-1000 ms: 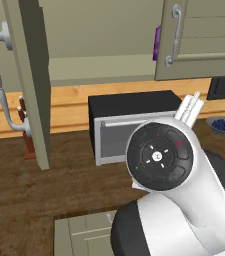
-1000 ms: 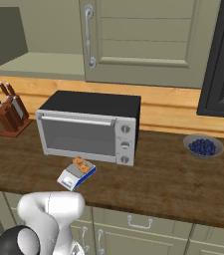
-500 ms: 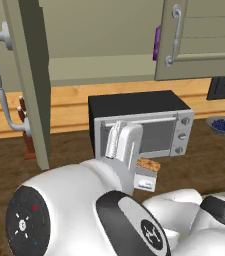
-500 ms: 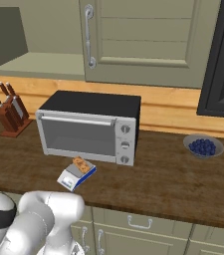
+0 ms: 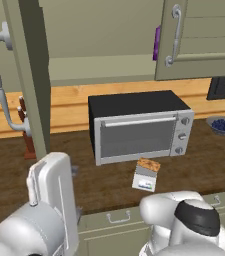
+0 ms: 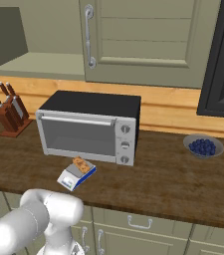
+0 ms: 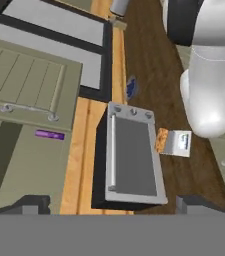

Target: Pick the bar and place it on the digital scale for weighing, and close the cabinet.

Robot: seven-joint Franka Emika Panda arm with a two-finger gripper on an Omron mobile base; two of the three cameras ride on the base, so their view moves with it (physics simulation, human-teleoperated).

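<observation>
The bar (image 6: 82,164) lies on the digital scale (image 6: 73,176), on the wooden counter (image 6: 173,179) just in front of the toaster oven (image 6: 89,126). The cabinet (image 5: 28,85) door stands open at my left — my gripper (image 7: 111,205) is empty, fingers spread wide apart.

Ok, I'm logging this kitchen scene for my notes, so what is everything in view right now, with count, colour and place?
bar: one, tan-brown, lying on the scale
scale: one, white with blue strip, on the counter in front of the oven
toaster oven: one, silver and black, on the counter
cabinet: grey-green, above the counter, left door open
purple box: one, on the cabinet shelf
knife block: one, brown, left of the oven
bowl of blueberries: one, right of the oven
counter: dark wood
gripper: dark fingertips apart, holding nothing
</observation>
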